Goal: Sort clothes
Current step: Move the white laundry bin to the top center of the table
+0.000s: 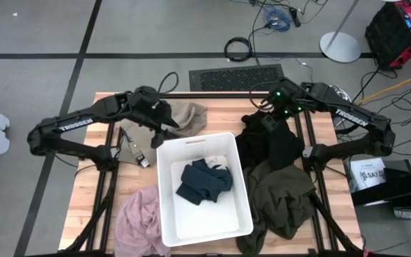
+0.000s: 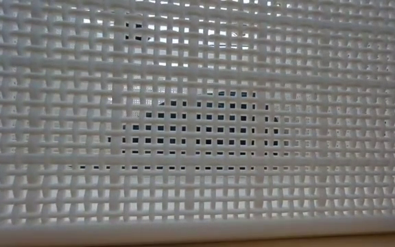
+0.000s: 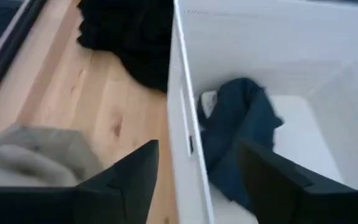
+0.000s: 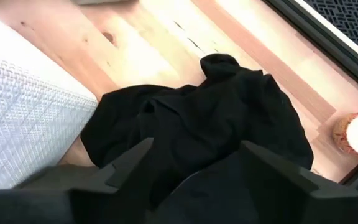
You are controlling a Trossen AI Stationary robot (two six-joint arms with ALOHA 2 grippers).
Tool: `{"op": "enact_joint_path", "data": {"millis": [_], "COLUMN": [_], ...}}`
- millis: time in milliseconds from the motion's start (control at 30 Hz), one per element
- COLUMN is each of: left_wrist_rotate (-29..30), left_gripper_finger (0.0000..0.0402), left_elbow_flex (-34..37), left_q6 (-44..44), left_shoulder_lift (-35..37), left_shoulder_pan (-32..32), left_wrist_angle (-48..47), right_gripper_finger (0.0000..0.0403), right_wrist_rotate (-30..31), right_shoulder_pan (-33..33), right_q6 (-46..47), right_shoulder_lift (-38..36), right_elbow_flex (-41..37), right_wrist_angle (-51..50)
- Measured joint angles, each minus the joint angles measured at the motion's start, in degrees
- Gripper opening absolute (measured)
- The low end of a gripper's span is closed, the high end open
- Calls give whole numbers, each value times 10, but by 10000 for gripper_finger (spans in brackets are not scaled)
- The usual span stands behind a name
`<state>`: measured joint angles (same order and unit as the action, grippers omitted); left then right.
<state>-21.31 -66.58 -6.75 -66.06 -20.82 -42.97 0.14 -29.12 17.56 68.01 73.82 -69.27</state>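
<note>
The left gripper [image 3: 197, 180] stands open and empty over the bin's [image 1: 168, 207] far left rim, beside the tan garment [image 1: 188, 114] at the table's [image 1: 91, 207] far edge. The right gripper [image 4: 194, 165] is open too, holding nothing, above the black garment [image 1: 273, 146] near the far right corner. The navy garment [image 1: 204, 182] lies inside the bin. The pink garment [image 1: 140, 221] lies at the near left edge, the olive one [image 1: 284, 200] at the near right.

The high camera is looking down at a slant; the low one is pressing against the white bin's [image 2: 197, 137] mesh; both wrist cameras are sharing that bin.
</note>
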Motion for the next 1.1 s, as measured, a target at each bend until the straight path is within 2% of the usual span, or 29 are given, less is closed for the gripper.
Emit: {"op": "enact_joint_path", "data": {"millis": [67, 267, 433, 533, 667, 833, 867, 1100], "left_wrist_rotate": [25, 27, 27, 64, 127, 134, 135, 204], "left_gripper_finger": [231, 233, 233, 224, 171, 29, 17, 7], "left_elbow_flex": [0, 0, 0, -1, -15, -49, -57, -116], "left_q6": [3, 29, 12, -2, -17, -43, -44, -95], "left_shoulder_lift": [-7, -59, -107, -121, -126, -126, -126, -131], "left_shoulder_pan": [8, 15, 19, 22, 22, 23, 23, 7], "left_wrist_angle": [-12, -27, -51, -74, -110, -108, -108, -106], "right_gripper_finger": [232, 240, 239, 238, 238, 238, 238, 238], "right_wrist_rotate": [0, -1, -1, -1, -2, -2, -2, -2], "right_shoulder_pan": [0, 0, 0, 0, 0, 0, 0, 0], "right_q6": [0, 0, -1, -3, -6, -8, -9, -9], "right_shoulder_lift": [0, 0, 0, 0, 0, 0, 0, 0], "right_elbow_flex": [0, 0, 0, 0, 0, 0, 0, 0], "right_wrist_angle": [3, 3, 0, 0, 0, 1, 1, 0]}}
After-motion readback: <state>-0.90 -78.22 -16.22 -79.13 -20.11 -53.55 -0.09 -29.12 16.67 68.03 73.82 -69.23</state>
